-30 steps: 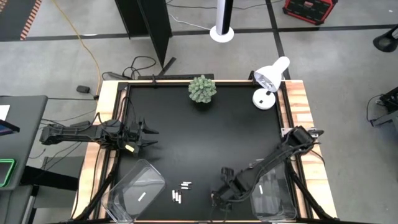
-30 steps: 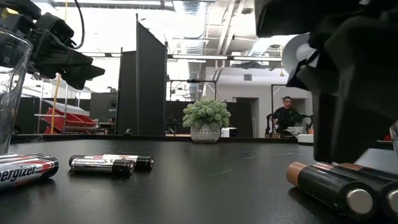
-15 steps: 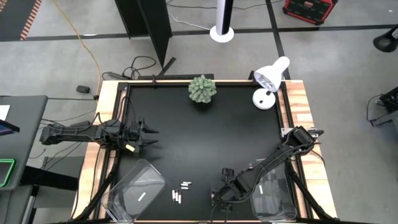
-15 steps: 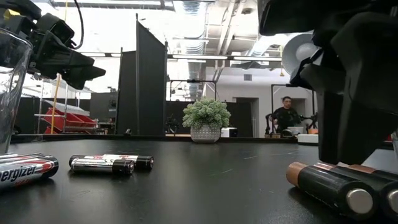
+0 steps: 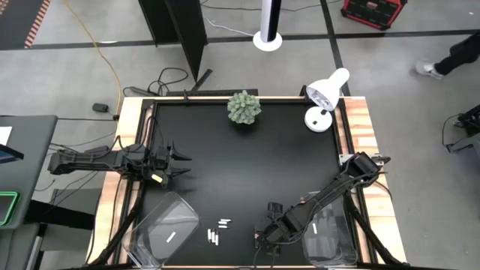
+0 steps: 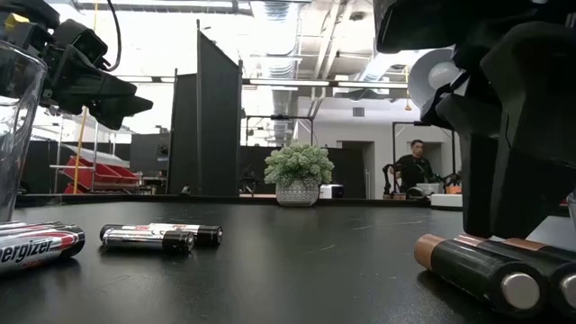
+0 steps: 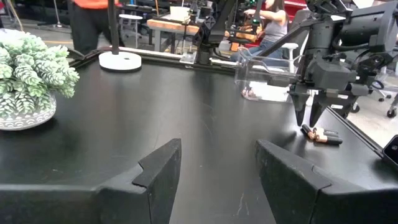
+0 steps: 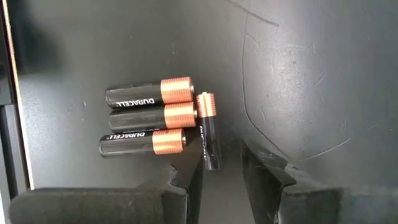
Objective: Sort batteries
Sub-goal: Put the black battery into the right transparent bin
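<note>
Black matte table [image 5: 247, 157] with a pale wood border, set on grey concrete floor; workshop interior beyond, a seated person [image 6: 414, 169] at a far desk in the low view.

Fixtures: potted green succulent [image 5: 244, 107] at upper centre of the high view; white desk lamp [image 5: 324, 96] at upper right.

Bins: left clear bin [image 5: 161, 231] at lower left of the high view, one light battery lying in it; right clear bin [image 5: 328, 236] at lower right, contents not readable.

Dark batteries with copper ends [image 8: 149, 115]: four, at the lower centre-right edge of the high view. Three lie parallel, touching side by side; the fourth lies crosswise at their copper ends.

White/silver batteries [image 5: 218, 231]: small cluster at lower centre of the high view, between the two bins, well apart from the dark group.

Right gripper [image 8: 217, 180]: lowered over the dark group at lower centre-right of the high view, fingers [image 8: 177, 183] apart, straddling the near end of the crosswise battery; contact cannot be told.

Left gripper [image 5: 180, 162]: at the left edge of the table, raised, fingers spread, nothing between them.
</note>
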### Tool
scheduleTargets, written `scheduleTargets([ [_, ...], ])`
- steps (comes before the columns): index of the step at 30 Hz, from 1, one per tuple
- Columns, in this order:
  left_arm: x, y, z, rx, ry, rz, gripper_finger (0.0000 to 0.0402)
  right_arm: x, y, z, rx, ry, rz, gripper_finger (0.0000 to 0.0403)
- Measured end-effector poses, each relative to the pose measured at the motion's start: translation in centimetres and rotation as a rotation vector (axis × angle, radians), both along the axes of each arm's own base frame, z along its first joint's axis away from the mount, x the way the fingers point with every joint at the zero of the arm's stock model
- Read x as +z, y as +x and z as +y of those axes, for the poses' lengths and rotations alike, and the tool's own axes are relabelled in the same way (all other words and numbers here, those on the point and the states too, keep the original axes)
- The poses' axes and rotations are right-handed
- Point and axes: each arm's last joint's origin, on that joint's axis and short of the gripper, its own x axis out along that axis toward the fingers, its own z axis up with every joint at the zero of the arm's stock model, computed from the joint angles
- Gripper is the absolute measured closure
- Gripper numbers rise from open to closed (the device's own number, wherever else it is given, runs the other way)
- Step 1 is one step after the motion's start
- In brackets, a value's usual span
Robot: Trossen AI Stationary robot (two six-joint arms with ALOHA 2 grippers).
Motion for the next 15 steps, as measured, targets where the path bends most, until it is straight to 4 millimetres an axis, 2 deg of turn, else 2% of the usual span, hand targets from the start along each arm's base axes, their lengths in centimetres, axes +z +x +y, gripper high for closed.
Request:
scheduleTargets([
  [15, 0.0, 0.0, 0.0, 0.0, 0.001, 0.0, 0.0201, -0.07, -0.51, 0.4, 0.013, -0.012, 0.017, 0.028],
])
